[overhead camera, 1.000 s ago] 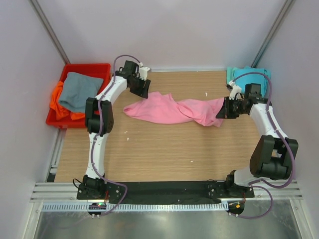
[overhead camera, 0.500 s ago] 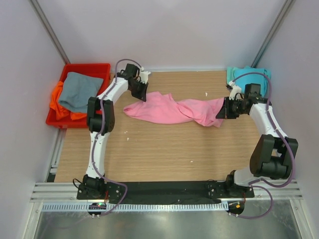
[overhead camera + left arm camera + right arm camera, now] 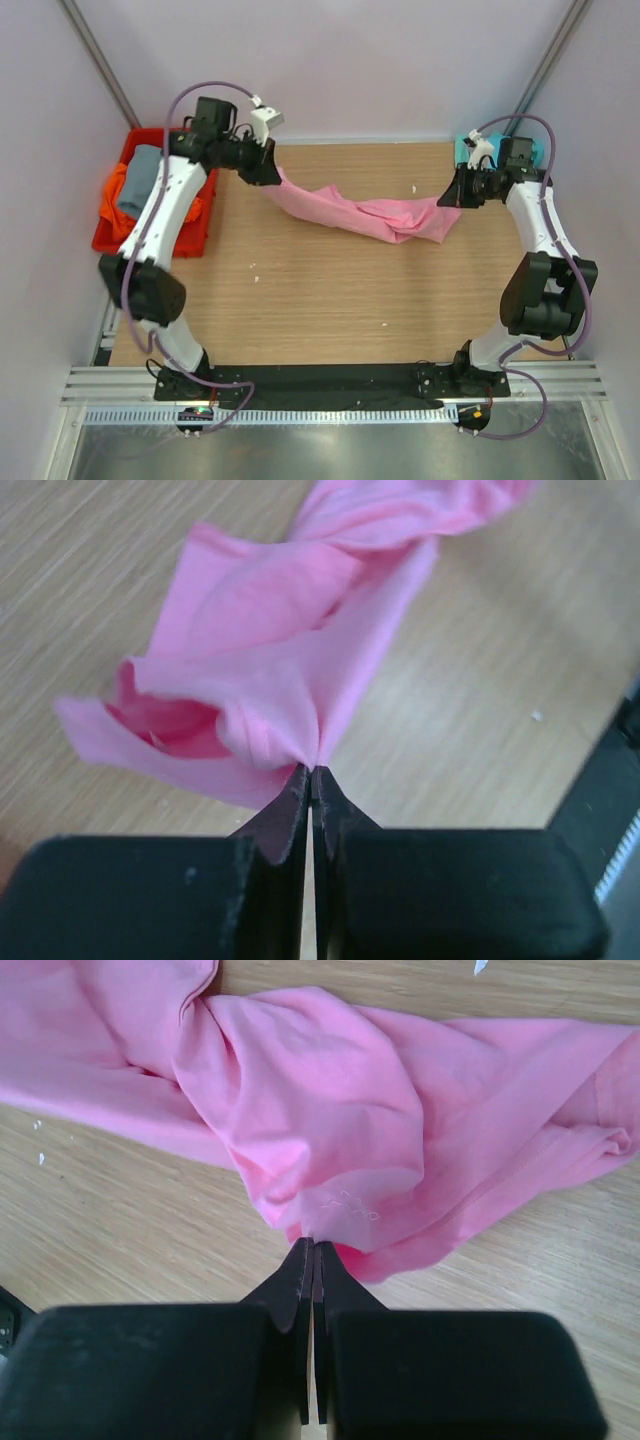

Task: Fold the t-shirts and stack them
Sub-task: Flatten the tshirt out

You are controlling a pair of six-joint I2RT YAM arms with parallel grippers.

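Note:
The pink t-shirt [image 3: 365,212] hangs stretched and twisted between my two grippers above the wooden table [image 3: 330,300]. My left gripper [image 3: 272,172] is shut on its left end, lifted at the back left; in the left wrist view the cloth [image 3: 270,680] bunches at the gripper [image 3: 312,770]. My right gripper [image 3: 447,199] is shut on its right end; in the right wrist view the cloth [image 3: 330,1120] bunches at the gripper [image 3: 314,1242]. The teal t-shirt [image 3: 470,150] lies at the back right corner. The grey t-shirt [image 3: 140,180] lies over the orange t-shirt [image 3: 113,196] in the bin.
A red plastic bin [image 3: 110,240] stands on the table's back left corner. Small white scraps [image 3: 414,188] lie on the wood. Grey walls close in at the back and both sides.
My left arm has swung up and back to the left, lifting the shirt's left end. My right gripper has moved back. The pink shirt now hangs stretched instead of lying on the table.

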